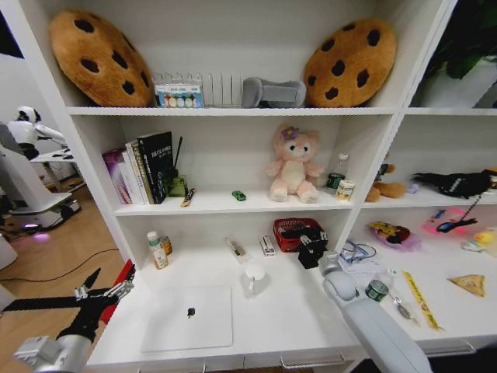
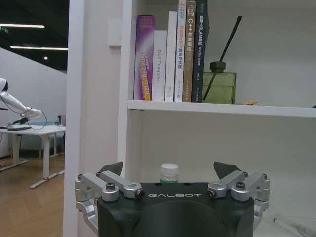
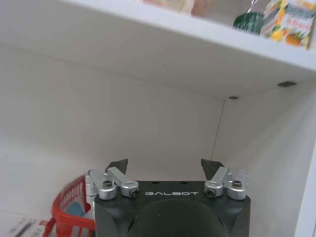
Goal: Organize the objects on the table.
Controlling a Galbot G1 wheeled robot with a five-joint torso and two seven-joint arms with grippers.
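One flat, silver-white laptop (image 1: 189,318) is seen lying closed on the smooth white worktop (image 1: 279,311), close to the front edge, with bare surface between it and one small white cup (image 1: 254,273). One tiny green toy car (image 1: 239,196) is found on the shelf above, beside one plush bear (image 1: 293,165). One clear green-labelled bottle (image 1: 377,290) is set on the worktop's right part, just beside the right arm. One red mesh basket (image 1: 289,231) stands at the back wall. Two round cookie cushions (image 1: 99,56) are leaned on the top shelf. The left gripper (image 1: 97,289) is held off the worktop's left edge, released and empty; the right gripper (image 1: 311,247) is held beside the basket, fingers spread, nothing grasped.
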